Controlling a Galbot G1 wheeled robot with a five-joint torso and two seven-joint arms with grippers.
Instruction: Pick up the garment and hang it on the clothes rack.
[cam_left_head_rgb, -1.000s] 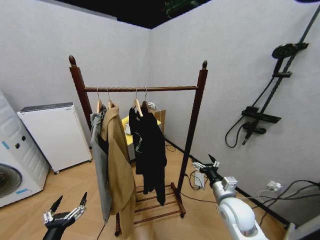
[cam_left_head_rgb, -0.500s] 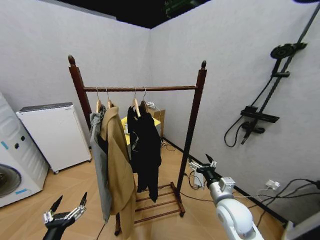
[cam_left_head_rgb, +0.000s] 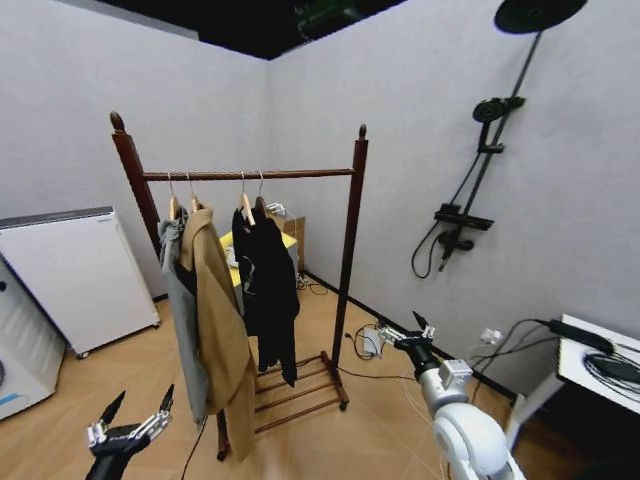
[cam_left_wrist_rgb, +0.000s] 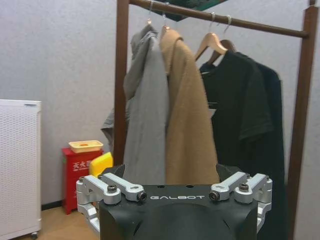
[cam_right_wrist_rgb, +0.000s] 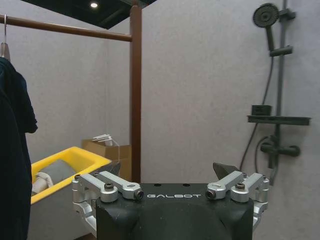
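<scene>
Compared with a moment ago, the whole head view has swung: the clothes rack (cam_left_head_rgb: 240, 175) sits further left and a white tabletop (cam_left_head_rgb: 590, 362) has come into sight at right, so the robot itself is turning, not the things. Both arms hang low. The left end effector (cam_left_head_rgb: 128, 432) has its fingers spread wide and empty; the right end effector (cam_left_head_rgb: 405, 335) is also wide and empty. The black garment (cam_left_head_rgb: 268, 285) hangs on a hanger from the rack's bar, beside a tan coat (cam_left_head_rgb: 215, 320) and a grey jacket (cam_left_head_rgb: 180, 310). Judging from this, turn slowly and keep both arms tucked clear of the rack posts.
</scene>
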